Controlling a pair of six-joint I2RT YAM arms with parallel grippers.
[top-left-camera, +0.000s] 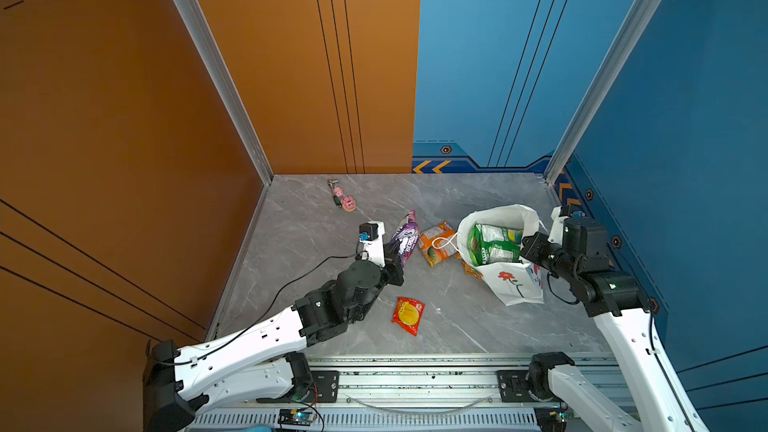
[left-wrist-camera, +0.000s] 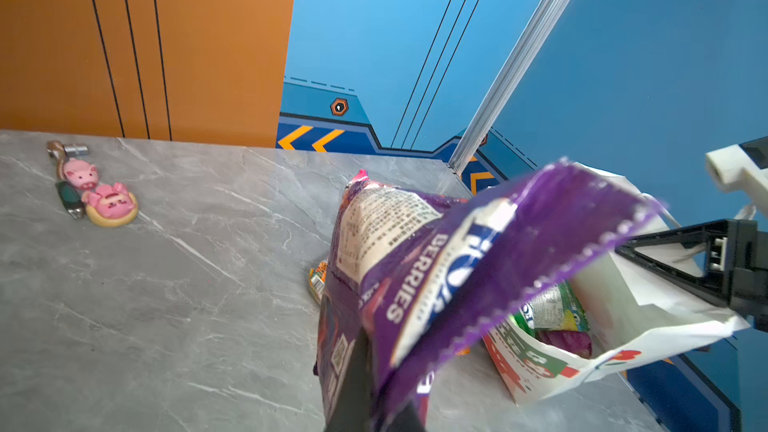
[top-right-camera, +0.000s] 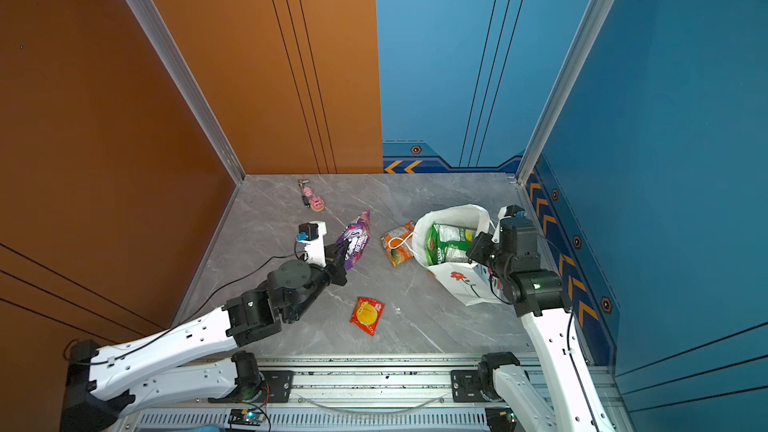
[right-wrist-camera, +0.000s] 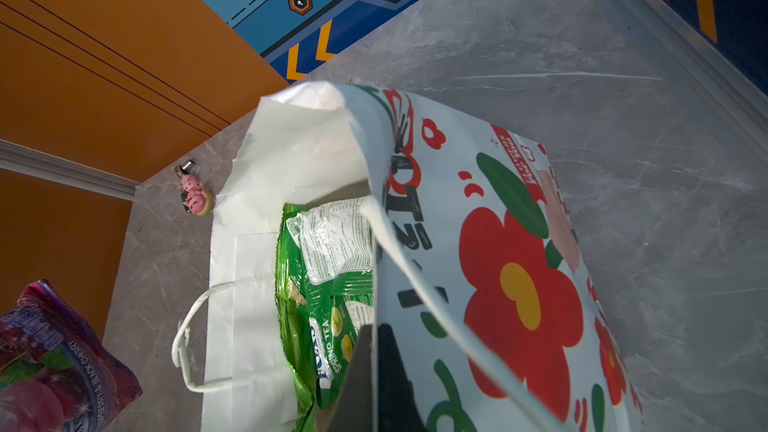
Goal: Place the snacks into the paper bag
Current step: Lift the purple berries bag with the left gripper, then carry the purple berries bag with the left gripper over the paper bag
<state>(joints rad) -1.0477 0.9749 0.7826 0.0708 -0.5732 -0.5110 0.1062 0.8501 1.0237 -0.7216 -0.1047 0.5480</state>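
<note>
My left gripper is shut on the lower end of a purple snack bag, which is tilted up off the table left of the paper bag. The white paper bag stands open at the right, with green packets inside. My right gripper is shut on the bag's right rim. An orange bag lies against the bag's left side under a cord handle. A red-yellow bag lies nearer the front. A small orange sachet peeks out by the bag's base.
Pink pig keychain charms lie near the back left corner. Orange and blue walls close in the grey marble table on three sides. A metal rail carrying the arm bases runs along the front.
</note>
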